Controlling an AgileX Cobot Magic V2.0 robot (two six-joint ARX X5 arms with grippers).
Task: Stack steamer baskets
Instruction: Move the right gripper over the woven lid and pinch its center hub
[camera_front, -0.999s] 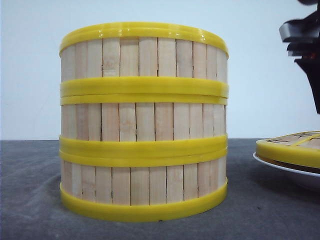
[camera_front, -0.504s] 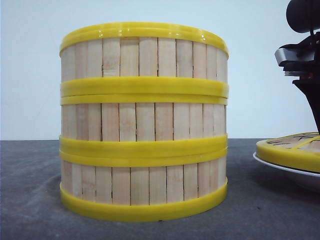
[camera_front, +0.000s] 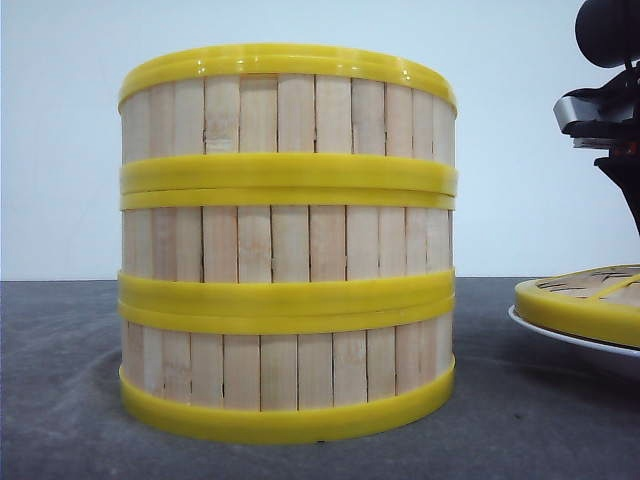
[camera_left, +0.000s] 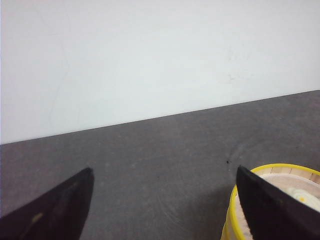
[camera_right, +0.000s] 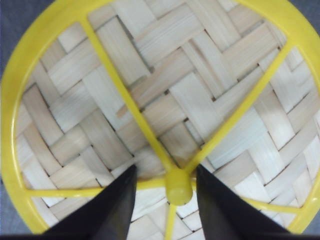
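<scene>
Claw of the right arm (camera_right: 165, 200) points straight down over the lid (camera_right: 160, 110), fingers spread either side of its yellow knob (camera_right: 179, 187); the left claw (camera_left: 165, 200) hangs spread beside the steamer baskets (camera_front: 288, 240).

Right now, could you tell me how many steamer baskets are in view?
3, in one stack on the table: the bottom basket, the middle basket on it, and the top basket above.
</scene>
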